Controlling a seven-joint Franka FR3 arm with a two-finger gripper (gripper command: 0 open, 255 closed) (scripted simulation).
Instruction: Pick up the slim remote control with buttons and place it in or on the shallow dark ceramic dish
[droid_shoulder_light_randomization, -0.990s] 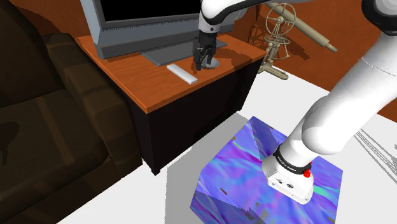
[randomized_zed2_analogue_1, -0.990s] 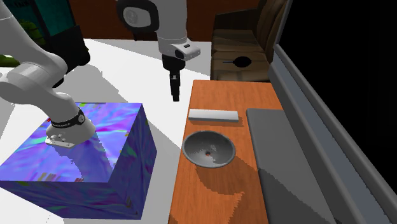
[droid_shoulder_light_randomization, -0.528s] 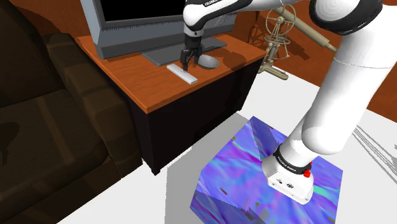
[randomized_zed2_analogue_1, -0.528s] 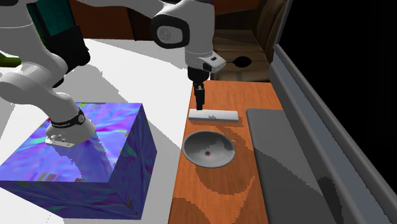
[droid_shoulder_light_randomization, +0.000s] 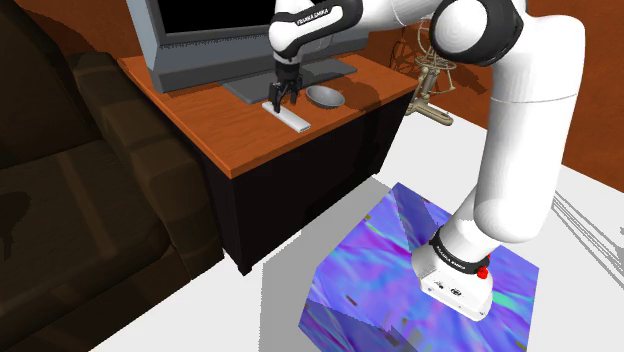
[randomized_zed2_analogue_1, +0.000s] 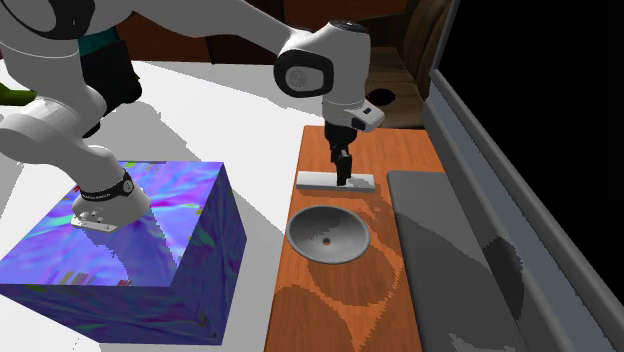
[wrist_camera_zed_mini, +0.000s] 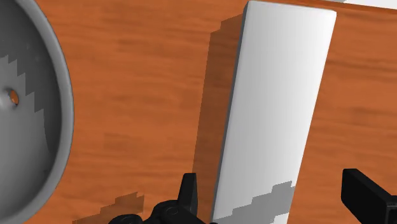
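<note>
The gripper (wrist_camera_zed_mini: 270, 184) hangs open over the table (wrist_camera_zed_mini: 140, 95), its 2 fingers (wrist_camera_zed_mini: 188, 191) standing either side of the remote (wrist_camera_zed_mini: 280, 95) across its narrow width, touching nothing and holding nothing. The remote, drawn as a plain white slab, lies flat just beside the grey dish (wrist_camera_zed_mini: 38, 127), apart from it. The step in hand looks like the descent to grasp. It is best done by coming straight down with the slab centred, since 1 finger seems nearer its edge than the other. The pads should then sink close to the wood and close squarely, so the thin slab neither pivots nor slips out. The wrist view gives the finger-to-edge gaps and the alignment along the remote, which the outer views hide behind the hand. The second exterior view shows instead how low the fingertips sit, where the dish lies for the carry, and the TV base (randomized_zed2_analogue_1: 440, 250) close alongside.
</note>
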